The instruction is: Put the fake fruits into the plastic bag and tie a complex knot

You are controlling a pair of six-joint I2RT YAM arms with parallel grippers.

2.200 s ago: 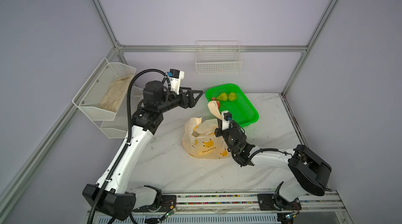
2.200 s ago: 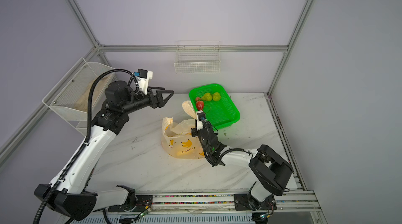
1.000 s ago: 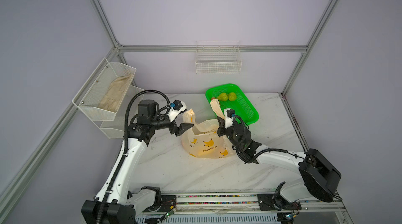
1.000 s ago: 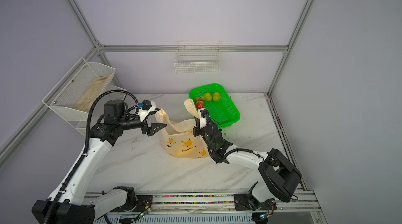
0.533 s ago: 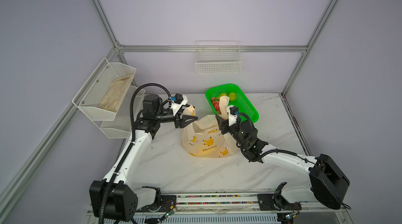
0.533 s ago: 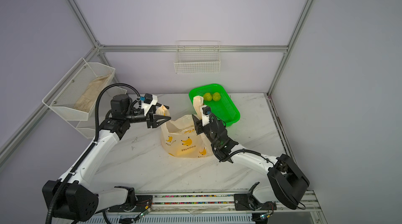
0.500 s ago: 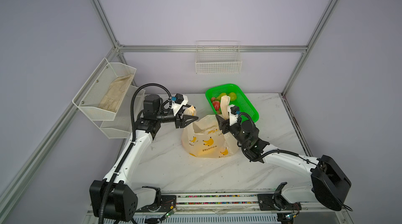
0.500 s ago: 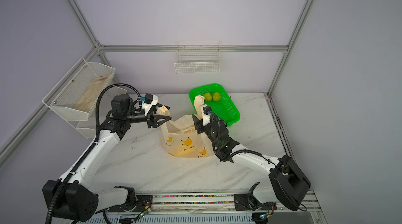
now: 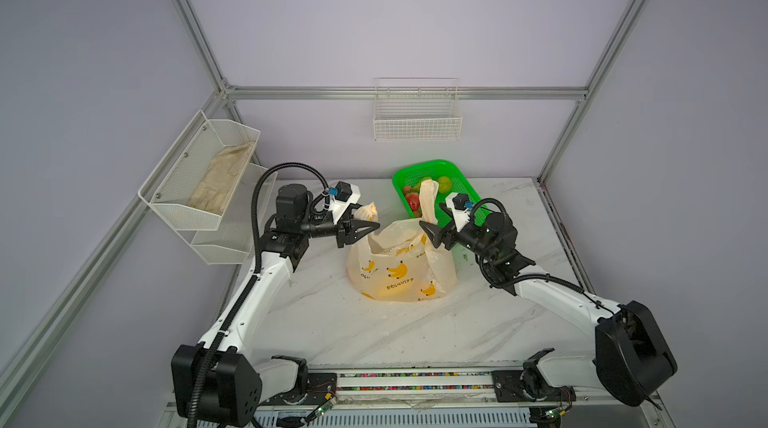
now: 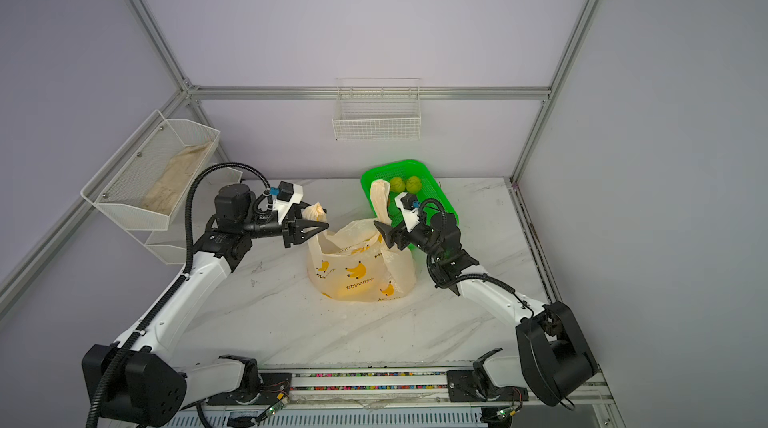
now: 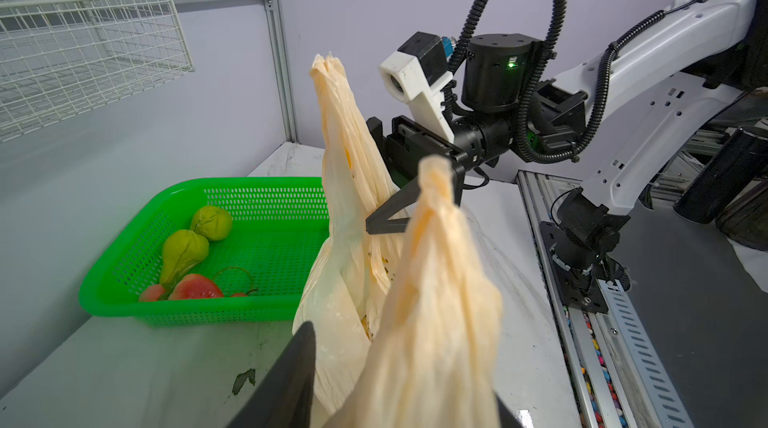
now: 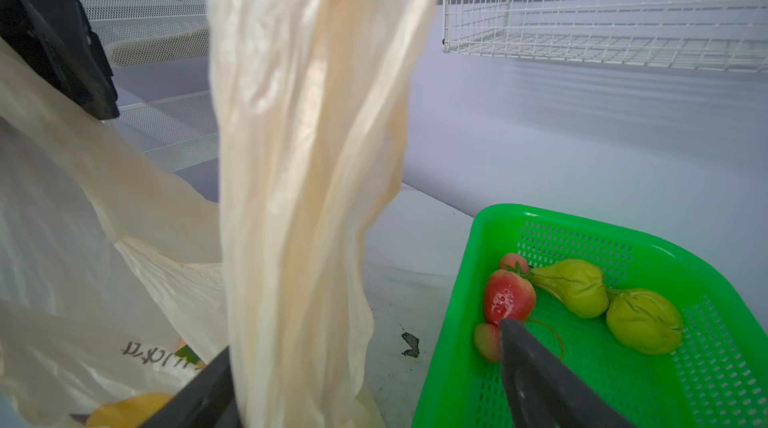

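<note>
**Top views.** The bag (image 9: 399, 272) stands on the counter (image 9: 332, 322) between the left hand (image 9: 374, 226) and the right hand (image 9: 424, 227). Its mouth is open and both handles are upright. The green basket (image 9: 440, 165) sits just behind the right hand.

**Left wrist view.** The left handle (image 11: 436, 280) lies between this hand's fingers. Whether they clamp it cannot be told.

**Right wrist view.** The right handle (image 12: 307, 156) stands free between widely spread fingers, so this hand is released. Two pears (image 12: 573, 287) and strawberries (image 12: 509, 297) lie in the basket beside it. A printed yellow banana (image 12: 124, 409) shows on the bag.

**Step.** Loading appears unfinished and no knot is started. The next move probably calls for the left hand to open and back off its handle while the right hand stays at its own.

**Surroundings.** The counter is white marble-patterned with a dark mark (image 12: 409, 345). The walls are lilac in an aluminium frame, with a wire rack (image 9: 417, 114) and a mesh shelf (image 9: 199, 181).
</note>
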